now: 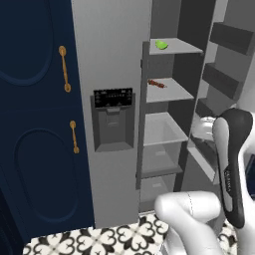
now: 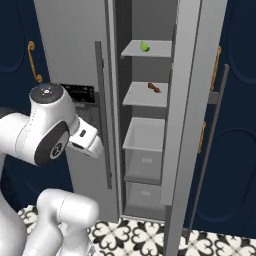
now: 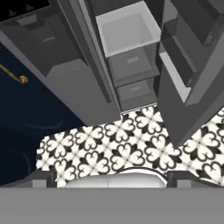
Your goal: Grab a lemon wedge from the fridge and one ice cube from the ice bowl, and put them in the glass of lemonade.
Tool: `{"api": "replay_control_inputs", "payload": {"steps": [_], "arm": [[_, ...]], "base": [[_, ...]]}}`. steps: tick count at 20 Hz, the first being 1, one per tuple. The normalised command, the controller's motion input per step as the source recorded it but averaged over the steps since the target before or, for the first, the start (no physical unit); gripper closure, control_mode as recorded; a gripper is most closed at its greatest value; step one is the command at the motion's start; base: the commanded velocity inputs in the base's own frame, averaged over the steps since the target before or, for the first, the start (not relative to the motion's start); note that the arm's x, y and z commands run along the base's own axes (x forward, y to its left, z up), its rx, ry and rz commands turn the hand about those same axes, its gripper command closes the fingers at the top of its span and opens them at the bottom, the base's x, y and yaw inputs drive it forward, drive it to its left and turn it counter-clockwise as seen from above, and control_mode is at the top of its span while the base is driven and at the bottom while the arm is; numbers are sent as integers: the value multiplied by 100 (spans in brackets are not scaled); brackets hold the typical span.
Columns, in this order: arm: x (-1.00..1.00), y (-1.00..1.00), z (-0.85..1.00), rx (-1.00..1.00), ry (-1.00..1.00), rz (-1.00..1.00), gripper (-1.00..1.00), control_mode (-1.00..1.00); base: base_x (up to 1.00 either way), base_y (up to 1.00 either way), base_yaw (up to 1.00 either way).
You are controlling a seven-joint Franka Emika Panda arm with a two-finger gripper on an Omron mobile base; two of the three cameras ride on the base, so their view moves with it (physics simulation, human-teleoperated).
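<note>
Fridge: the tall grey steel two-door fridge [image 1: 112, 149] stands with its right door swung wide, so the shelves are reachable.
Lemon wedge: the small yellow-green lemon wedge [image 1: 161, 45] lies on the top shelf; a thin reddish-brown item [image 1: 157, 83] lies on the shelf below.
Claw: the claw [image 3: 111, 177] is released, fingers wide, grasping nothing; it points at the patterned floor tiles [image 3: 131, 144], well below the wedge.
Views: the base views show both shelf items; the hand view shows the white drawer [image 3: 127, 28].

A rendered domestic kitchen. A tall grey steel fridge [image 1: 112, 60] with a black dispenser panel [image 1: 113, 98] stands open, showing shelves and drawers, beside navy cabinets [image 1: 35, 124] with gold handles [image 1: 63, 68]. The floor [image 3: 127, 148] carries black-and-white patterned tiles.
</note>
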Motion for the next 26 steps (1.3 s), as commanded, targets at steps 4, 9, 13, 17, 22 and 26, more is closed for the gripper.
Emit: {"api": "replay_control_inputs", "payload": {"steps": [4, 9, 13, 17, 22, 26], "arm": [[-84, 46, 25, -21, 0, 0, -100, -100], [-14, 11, 8, -7, 3, 0, -100, -100], [4, 1, 0, 0, 4, 0, -100, -100], [8, -8, -3, 0, 0, 0, -100, -100], [11, -30, -9, 0, 1, 3, -100, -100], [2, -13, -2, 0, 0, 2, -100, 100]], "base": [[0, 0, 0], [0, 0, 0], [0, 0, 0], [0, 0, 0], [0, 0, 0], [46, -70, 8]]}}
